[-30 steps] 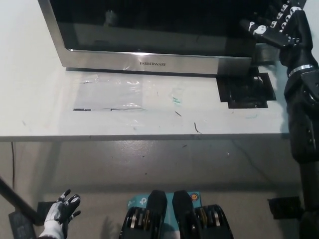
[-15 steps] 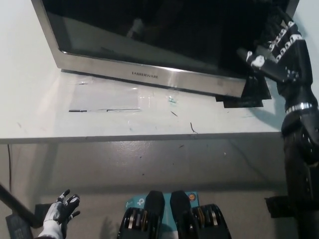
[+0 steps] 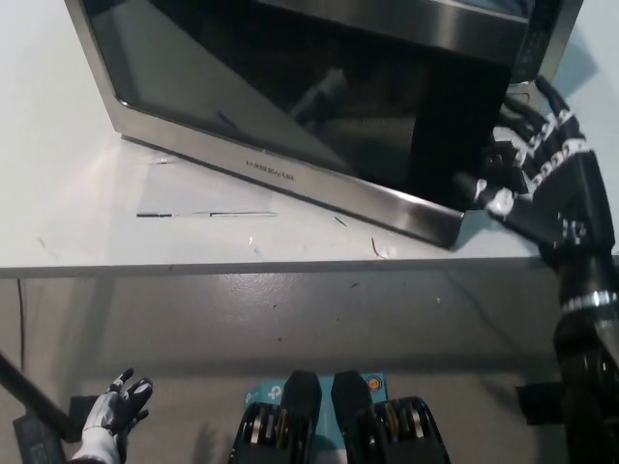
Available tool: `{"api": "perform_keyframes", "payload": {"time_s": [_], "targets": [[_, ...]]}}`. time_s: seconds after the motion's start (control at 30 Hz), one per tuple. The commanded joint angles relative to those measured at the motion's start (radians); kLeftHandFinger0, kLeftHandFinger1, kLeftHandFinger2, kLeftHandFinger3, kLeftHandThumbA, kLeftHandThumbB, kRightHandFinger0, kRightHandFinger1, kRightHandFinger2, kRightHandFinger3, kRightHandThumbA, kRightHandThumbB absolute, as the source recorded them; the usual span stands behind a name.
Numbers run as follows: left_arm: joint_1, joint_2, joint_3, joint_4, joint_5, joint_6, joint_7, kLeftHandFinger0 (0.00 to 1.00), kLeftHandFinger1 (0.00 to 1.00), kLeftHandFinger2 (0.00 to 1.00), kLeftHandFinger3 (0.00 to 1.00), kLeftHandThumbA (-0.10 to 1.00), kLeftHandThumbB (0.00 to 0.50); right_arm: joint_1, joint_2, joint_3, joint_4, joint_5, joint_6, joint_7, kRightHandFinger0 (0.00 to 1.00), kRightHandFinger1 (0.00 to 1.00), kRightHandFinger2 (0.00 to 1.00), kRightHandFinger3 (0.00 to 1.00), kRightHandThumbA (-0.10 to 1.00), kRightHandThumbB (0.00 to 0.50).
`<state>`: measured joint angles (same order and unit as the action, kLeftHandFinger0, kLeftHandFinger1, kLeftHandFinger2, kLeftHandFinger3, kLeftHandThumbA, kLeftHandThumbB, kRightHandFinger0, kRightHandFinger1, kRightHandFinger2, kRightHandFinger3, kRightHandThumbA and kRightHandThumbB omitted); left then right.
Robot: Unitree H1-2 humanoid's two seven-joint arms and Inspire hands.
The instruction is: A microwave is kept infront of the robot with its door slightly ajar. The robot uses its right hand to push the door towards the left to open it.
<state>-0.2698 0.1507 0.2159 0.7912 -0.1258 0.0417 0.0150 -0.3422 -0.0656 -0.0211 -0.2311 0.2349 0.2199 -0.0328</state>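
One microwave (image 3: 319,58) fills the upper part of the frame, on a pale worktop (image 3: 77,222). Its door (image 3: 280,126) — dark glass in a brushed steel frame — stands swung out, its long bottom edge slanting from upper left down to the free corner at centre right. The cavity is too dark to see into. At the right edge, the black right hand (image 3: 542,184) sits just behind that free corner, fingers (image 3: 495,198) spread and touching the door's inner side. The white left hand (image 3: 114,411) rests at lower left, fingers apart, holding nothing.

White table (image 3: 77,222) with tape marks, grey concrete floor (image 3: 290,324) below
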Motion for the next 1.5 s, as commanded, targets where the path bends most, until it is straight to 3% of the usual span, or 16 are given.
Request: {"api": "perform_keyframes", "payload": {"time_s": [0.0, 0.03, 0.13, 0.23, 0.3, 0.47, 0.63, 1.0, 1.03, 1.27, 1.37, 1.4, 1.47], "targets": [[-0.009, 0.019, -0.007, -0.021, -0.001, -0.006, -0.007, 1.0, 0.93, 0.93, 1.0, 0.37, 0.103, 0.037, 0.025, 0.062, -0.07, 0.047, 0.071, 0.069, 0.65, 0.81, 0.83, 0.96, 1.0, 0.172], [-0.01, 0.019, -0.009, -0.018, 0.005, -0.007, -0.001, 1.0, 0.93, 0.93, 1.0, 0.38, 0.108, 0.054, 0.022, 0.073, -0.081, 0.051, 0.065, 0.079, 0.65, 0.82, 0.84, 0.97, 1.0, 0.158], [-0.012, 0.02, -0.007, -0.011, -0.002, -0.016, -0.01, 1.0, 0.95, 0.94, 1.0, 0.38, 0.1, 0.107, 0.026, 0.112, -0.116, 0.061, 0.058, 0.089, 0.62, 0.78, 0.82, 0.97, 1.0, 0.178], [-0.011, 0.021, -0.009, -0.012, 0.002, -0.022, -0.007, 0.98, 0.93, 0.95, 1.0, 0.37, 0.084, 0.171, 0.033, 0.15, -0.159, 0.078, 0.063, 0.096, 0.64, 0.77, 0.81, 0.94, 1.0, 0.205], [-0.008, 0.023, -0.01, -0.015, -0.003, -0.026, -0.019, 0.98, 0.95, 0.97, 1.0, 0.38, 0.084, 0.192, 0.029, 0.173, -0.18, 0.065, 0.064, 0.096, 0.65, 0.77, 0.81, 0.94, 1.0, 0.197], [-0.008, 0.023, -0.012, -0.005, -0.002, -0.045, -0.024, 0.96, 0.96, 0.98, 1.0, 0.37, 0.06, 0.228, 0.031, 0.205, -0.197, 0.057, 0.065, 0.087, 0.6, 0.74, 0.79, 0.94, 1.0, 0.208], [-0.01, 0.021, -0.017, -0.013, 0.006, -0.034, -0.008, 0.98, 0.94, 0.96, 1.0, 0.38, 0.083, 0.231, 0.024, 0.215, -0.2, 0.049, 0.059, 0.086, 0.59, 0.74, 0.78, 0.96, 1.0, 0.218], [-0.017, 0.01, -0.002, 0.002, -0.009, -0.032, -0.003, 0.95, 0.91, 0.92, 1.0, 0.34, 0.099, 0.207, 0.014, 0.172, -0.206, 0.058, 0.078, 0.086, 0.62, 0.77, 0.81, 0.96, 1.0, 0.207], [-0.017, 0.01, -0.005, 0.004, -0.002, -0.034, 0.005, 1.0, 0.94, 0.94, 1.0, 0.35, 0.1, 0.208, 0.018, 0.163, -0.206, 0.062, 0.079, 0.08, 0.62, 0.76, 0.8, 0.95, 1.0, 0.215], [-0.014, 0.01, -0.008, 0.006, 0.003, -0.043, 0.008, 0.96, 0.88, 0.89, 0.96, 0.35, 0.104, 0.22, -0.009, 0.123, -0.189, 0.063, 0.028, 0.111, 0.59, 0.75, 0.76, 0.95, 1.0, 0.187], [-0.012, 0.004, -0.001, -0.007, -0.009, -0.018, 0.008, 1.0, 0.9, 0.91, 0.98, 0.35, 0.118, 0.246, -0.032, 0.1, -0.227, 0.056, 0.061, 0.096, 0.59, 0.73, 0.75, 0.94, 1.0, 0.175], [-0.01, 0.005, -0.005, -0.006, -0.003, -0.031, 0.005, 0.99, 0.9, 0.91, 0.98, 0.35, 0.103, 0.26, -0.04, 0.082, -0.239, 0.076, 0.07, 0.096, 0.59, 0.73, 0.75, 0.95, 0.99, 0.182], [-0.014, 0.006, -0.004, -0.001, -0.003, -0.036, 0.006, 0.95, 0.89, 0.9, 0.98, 0.36, 0.117, 0.287, -0.056, 0.052, -0.24, 0.065, 0.068, 0.086, 0.59, 0.72, 0.73, 0.92, 0.97, 0.189]]}}
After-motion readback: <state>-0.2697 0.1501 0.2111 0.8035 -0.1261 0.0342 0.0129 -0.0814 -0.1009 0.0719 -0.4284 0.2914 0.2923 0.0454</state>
